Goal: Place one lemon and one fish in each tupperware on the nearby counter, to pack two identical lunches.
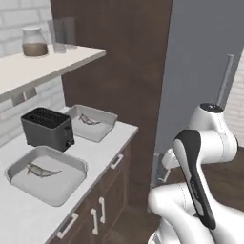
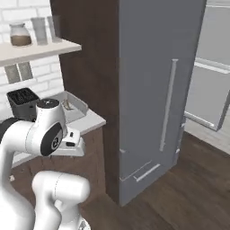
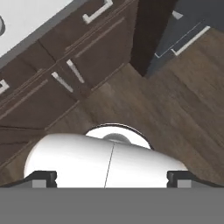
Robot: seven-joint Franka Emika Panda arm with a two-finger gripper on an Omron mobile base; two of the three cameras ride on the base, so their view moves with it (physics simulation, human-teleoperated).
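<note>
Gripper fingertips spread wide, empty, aimed at floor. Fish seen in lower-left tupperware, second fish in far tupperware — lemons unseen; toaster between trays risks collision.

Even, bright rendered light is falling across every view; soft shadows are sitting under the shelf (upper left), with no glare showing.

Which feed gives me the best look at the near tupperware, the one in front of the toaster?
The left base view: the near tupperware shows whole, rim and all, with one fish lying inside and no lemon. In the right base view the arm blocks that stretch of counter. The hand view looks down at cabinet doors and floor.
</note>
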